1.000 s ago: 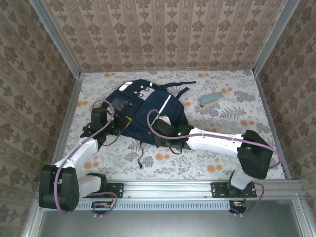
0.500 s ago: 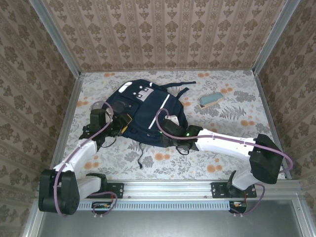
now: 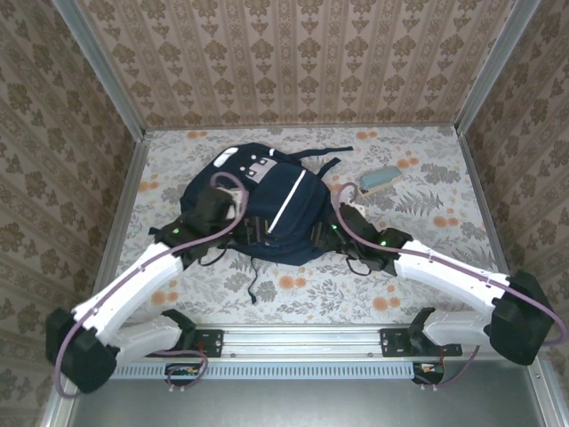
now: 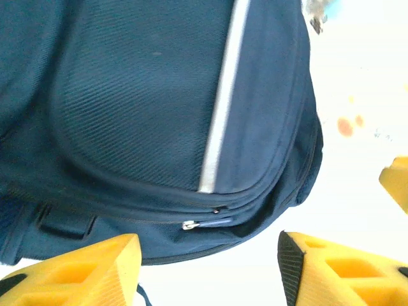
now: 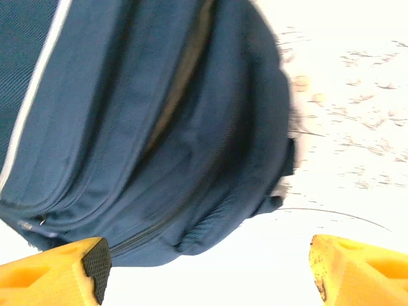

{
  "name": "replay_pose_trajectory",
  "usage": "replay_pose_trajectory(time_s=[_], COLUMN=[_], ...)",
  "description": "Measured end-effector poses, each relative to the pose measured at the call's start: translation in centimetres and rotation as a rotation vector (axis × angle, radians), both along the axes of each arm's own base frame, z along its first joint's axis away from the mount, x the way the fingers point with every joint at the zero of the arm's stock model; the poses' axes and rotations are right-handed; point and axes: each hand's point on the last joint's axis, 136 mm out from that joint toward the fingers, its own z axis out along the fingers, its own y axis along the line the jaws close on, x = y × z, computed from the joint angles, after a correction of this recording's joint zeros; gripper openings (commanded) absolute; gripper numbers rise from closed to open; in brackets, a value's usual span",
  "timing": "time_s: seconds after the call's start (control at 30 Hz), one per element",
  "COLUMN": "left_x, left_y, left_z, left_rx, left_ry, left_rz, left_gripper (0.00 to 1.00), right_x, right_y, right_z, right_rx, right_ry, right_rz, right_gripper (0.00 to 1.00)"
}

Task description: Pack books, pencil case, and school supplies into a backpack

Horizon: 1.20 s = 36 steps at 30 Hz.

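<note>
The backpack lies flat at the middle of the bench, front pocket up, straps trailing toward the far wall. A teal oblong, probably the pencil case, sits on the bench well apart to its right, so the packing looks only partly done.

The left tool hangs over the bag's near edge and the right tool over its near-right corner. Both are released, jaws spread, with nothing between them. My reading is that the step in hand is a break between grasps. The next move calls for 1 tool to reach the teal oblong while the other finds a zip pull or a fold of fabric to open a compartment.

The overhead view gives the layout but hides the fingers under the wrists. The left wrist view shows 2 zip lines running closed along the edge, a metal pull and the white stripe. The right wrist view, blurred, shows the bag's rounded side and bare bench beyond it.
</note>
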Motion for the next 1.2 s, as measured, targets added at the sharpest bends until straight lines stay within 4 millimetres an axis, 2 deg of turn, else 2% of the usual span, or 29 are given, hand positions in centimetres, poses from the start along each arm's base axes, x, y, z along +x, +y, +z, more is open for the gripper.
replay_pose_trajectory(time_s=[0.2, 0.33, 0.5, 0.63, 0.73, 0.8, 0.97, 1.03, 1.2], left_x=[0.5, 1.0, 2.9, 4.1, 4.9, 5.2, 5.5, 5.7, 6.0], left_y=[-6.0, -8.3, -8.7, -9.1, -9.3, -9.5, -9.9, -9.9, -9.7], left_z=[-2.8, -4.7, -6.3, -6.9, -7.2, -7.2, -6.2, -5.9, -4.0], left_rx=[0.309, 0.449, 0.601, 0.662, 0.702, 0.713, 0.693, 0.673, 0.581], left_ry=[-0.038, -0.053, -0.067, -0.075, -0.082, -0.082, -0.087, -0.08, -0.064], left_rz=[-0.226, -0.322, -0.34, -0.341, -0.337, -0.336, -0.332, -0.327, -0.324], left_gripper=[0.59, 0.59, 0.59, 0.55, 0.41, 0.28, 0.05, 0.01, 0.0], right_x=[-0.2, -0.5, -0.8, -1.0, -1.0, -1.0, -0.7, -0.6, -0.6], right_y=[-4.1, -5.8, -6.5, -6.4, -6.3, -6.2, -5.8, -5.4, -3.0], right_z=[-0.8, -1.0, -1.4, -1.7, -1.7, -1.7, -1.1, -0.7, 0.6], right_rx=[0.058, 0.091, 0.112, 0.121, 0.124, 0.124, 0.125, 0.128, 0.138], right_ry=[0.015, 0.019, 0.032, 0.046, 0.047, 0.045, -0.001, -0.029, -0.132], right_rz=[-0.125, -0.174, -0.191, -0.186, -0.183, -0.178, -0.127, -0.086, 0.075], right_gripper=[0.84, 0.84, 0.84, 0.84, 0.84, 0.84, 0.81, 0.8, 0.76])
